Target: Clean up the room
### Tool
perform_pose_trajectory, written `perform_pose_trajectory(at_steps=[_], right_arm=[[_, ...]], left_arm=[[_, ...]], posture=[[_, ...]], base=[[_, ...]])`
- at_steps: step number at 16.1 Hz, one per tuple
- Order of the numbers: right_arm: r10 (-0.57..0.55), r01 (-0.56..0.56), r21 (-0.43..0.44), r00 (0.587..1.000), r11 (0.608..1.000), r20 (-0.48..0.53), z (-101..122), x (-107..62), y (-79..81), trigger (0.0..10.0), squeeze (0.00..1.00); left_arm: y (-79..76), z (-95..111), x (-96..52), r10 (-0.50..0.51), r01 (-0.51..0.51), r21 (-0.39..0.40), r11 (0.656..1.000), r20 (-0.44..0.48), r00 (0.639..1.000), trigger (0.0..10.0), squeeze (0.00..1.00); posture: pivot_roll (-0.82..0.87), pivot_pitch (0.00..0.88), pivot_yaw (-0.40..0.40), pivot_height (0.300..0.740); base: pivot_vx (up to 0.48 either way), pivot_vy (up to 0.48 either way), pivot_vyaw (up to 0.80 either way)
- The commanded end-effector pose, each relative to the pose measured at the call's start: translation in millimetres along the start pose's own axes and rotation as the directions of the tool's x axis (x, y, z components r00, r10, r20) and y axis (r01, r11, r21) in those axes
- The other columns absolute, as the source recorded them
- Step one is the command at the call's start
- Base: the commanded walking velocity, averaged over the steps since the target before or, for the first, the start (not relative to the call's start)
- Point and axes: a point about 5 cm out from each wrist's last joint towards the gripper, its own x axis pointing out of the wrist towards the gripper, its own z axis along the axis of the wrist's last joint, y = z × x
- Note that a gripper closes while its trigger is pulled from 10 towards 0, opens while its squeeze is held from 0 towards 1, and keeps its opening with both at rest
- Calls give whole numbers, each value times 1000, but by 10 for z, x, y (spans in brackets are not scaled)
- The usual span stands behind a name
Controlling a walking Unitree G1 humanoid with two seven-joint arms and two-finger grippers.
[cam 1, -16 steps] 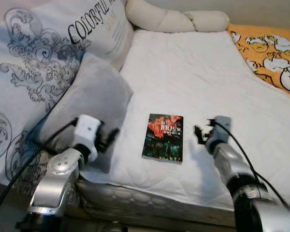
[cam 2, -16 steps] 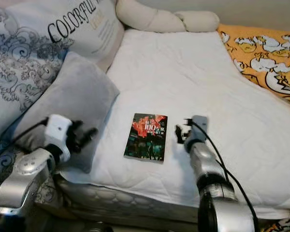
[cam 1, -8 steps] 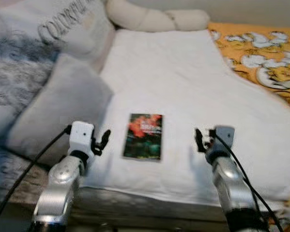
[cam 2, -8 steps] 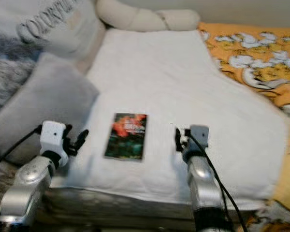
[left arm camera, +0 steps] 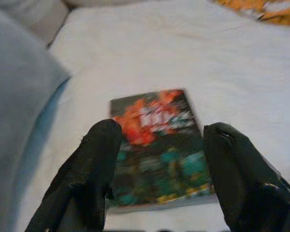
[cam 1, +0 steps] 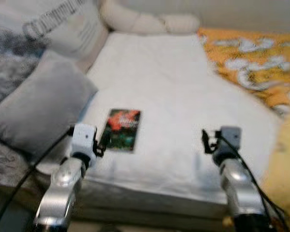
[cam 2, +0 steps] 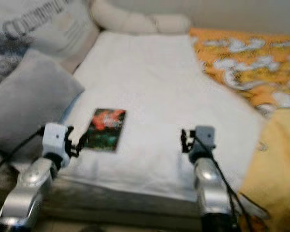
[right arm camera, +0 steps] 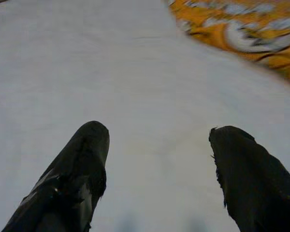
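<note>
A paperback book [cam 1: 122, 129] with a dark cover marked in red and teal is seen lying flat on the white quilted bed cover [cam 1: 174, 92], near the front edge of the bed and towards the robot's left. Its print is blurred and cannot be read.

The left gripper [left arm camera: 157, 145] is held just before the book's near edge, with its two black fingers [left arm camera: 99, 159] spread wide — wide enough that, in the left wrist view, the book's whole width is framed between them. Nothing is gripped, and the fingertips do not touch the book. In the head views the gripper's white wrist housing [cam 1: 83, 137] is seen just beside the book's near left corner.

The right gripper [right arm camera: 157, 145] is held above bare white cover, well apart from the book on the robot's right; its fingers [right arm camera: 89, 150] are likewise spread wide and hold nothing.

To the left of the book a grey pillow [cam 1: 38, 108] is propped against a larger white cushion printed with dark ornament and lettering [cam 1: 53, 24]. At the head of the bed a cream, knotted bolster [cam 1: 150, 21] is laid across. Along the right side an orange blanket with white figures [cam 1: 251, 67] is spread — its pattern is too blurred to be made out.
</note>
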Motion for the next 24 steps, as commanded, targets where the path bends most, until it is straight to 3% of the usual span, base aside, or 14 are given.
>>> perform_pose_trajectory(at_steps=[1,10,11,12,14,18,20,22,24], right_arm=[[13,-13,9,1000,1000,-2,20,2,63,10000,0],[50,-49,16,999,999,-13,56,56,180,10000,0],[41,-42,-50,999,998,-12,65,61,170,10000,514],[67,-67,-68,998,995,8,81,54,191,10000,1000],[83,-82,-25,996,996,23,96,47,216,10000,1000],[84,-84,-14,996,996,19,101,51,274,10000,1000],[112,-112,1,994,994,5,96,46,317,10000,1000],[182,-182,-44,983,982,13,115,38,404,10000,1000],[166,-166,13,986,986,-11,91,48,401,10000,1000]], left_arm=[[41,-36,-4,15,-15,9,1000,-15,1000,10000,0],[64,-32,32,23,-23,26,999,-8,1000,10000,0],[63,-38,30,12,-12,-12,1000,-17,1000,10000,0],[77,-37,23,11,-12,-57,998,-19,1000,10000,1000],[93,-32,19,13,-14,-73,997,-18,1000,10000,1000],[162,41,45,54,-54,9,998,23,998,10000,965],[165,49,48,50,-50,-10,999,28,998,10000,976],[144,46,53,33,-32,-34,999,32,999,10000,1000],[138,47,54,34,-32,-36,999,33,999,10000,1000]], posture=[[42,0,-1,740],[60,0,-19,740],[62,0,-20,740],[63,0,-17,740],[63,0,-14,740],[55,0,-3,740],[53,0,-3,740],[56,0,-7,740],[59,0,-9,740]], base=[[0,-382,0],[0,-355,0],[0,0,0],[0,0,0],[0,0,0],[0,0,0],[0,0,0],[133,0,0],[289,0,-644]])
